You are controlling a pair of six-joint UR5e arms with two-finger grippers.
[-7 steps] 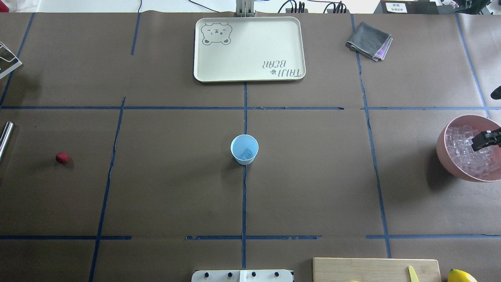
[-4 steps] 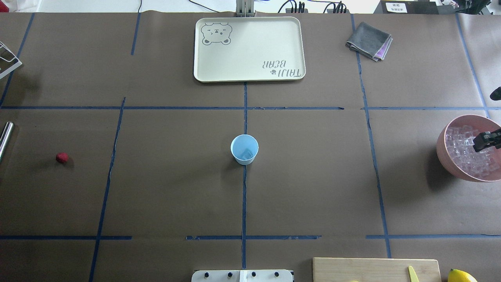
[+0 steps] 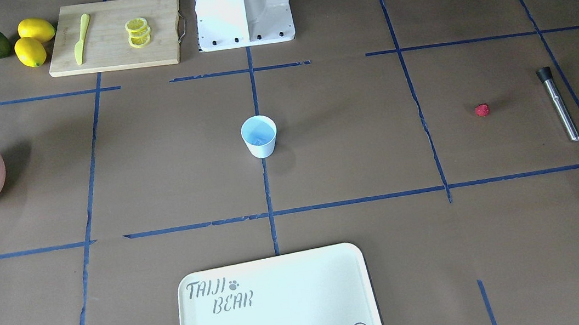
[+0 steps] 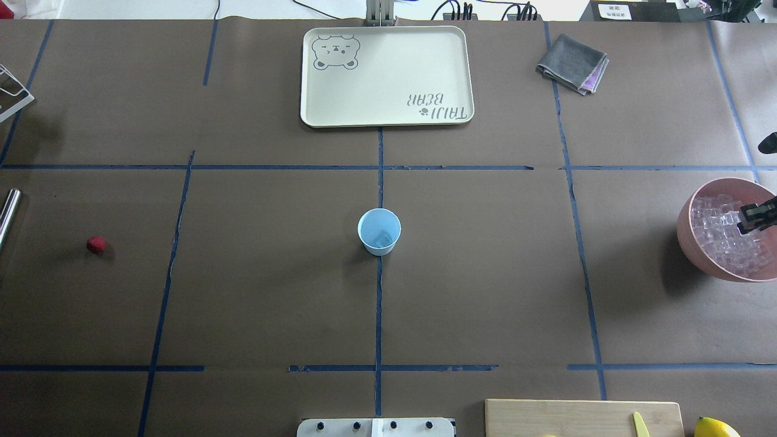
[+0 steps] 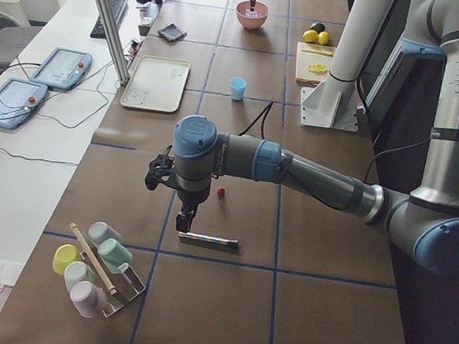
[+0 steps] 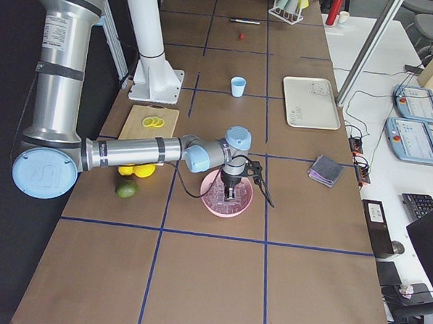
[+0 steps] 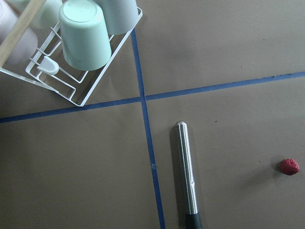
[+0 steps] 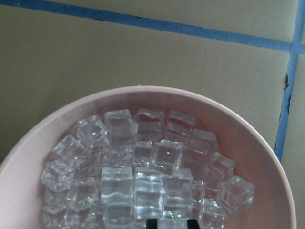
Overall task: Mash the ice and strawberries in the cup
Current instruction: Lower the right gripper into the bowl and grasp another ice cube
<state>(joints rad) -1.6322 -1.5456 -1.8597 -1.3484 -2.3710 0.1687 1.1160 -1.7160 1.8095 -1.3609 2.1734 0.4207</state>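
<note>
Fingers of the left gripper (image 5: 183,221), apart or together I couldn't tell, hung over a black-ended silver metal rod (image 3: 558,104). Rightward lay the small bumpy red strawberry (image 4: 96,244), well apart from the tapered light-blue plastic cup (image 4: 379,230) at mid-table. Farthest right, the right gripper (image 4: 745,220), equally unreadable, was at the clear ice cubes (image 8: 143,176) in a round pink bowl (image 4: 689,243).

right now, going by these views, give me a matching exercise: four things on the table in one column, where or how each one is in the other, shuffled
Things:
1. strawberry
2. cup
3. pink bowl
4. lemon slices

Places or states:
a. on the cutting board
b. lying loose, near the steel muddler
c. standing upright at mid-table
d. filled with ice cubes

Pairs: 1-b, 2-c, 3-d, 4-a
</note>
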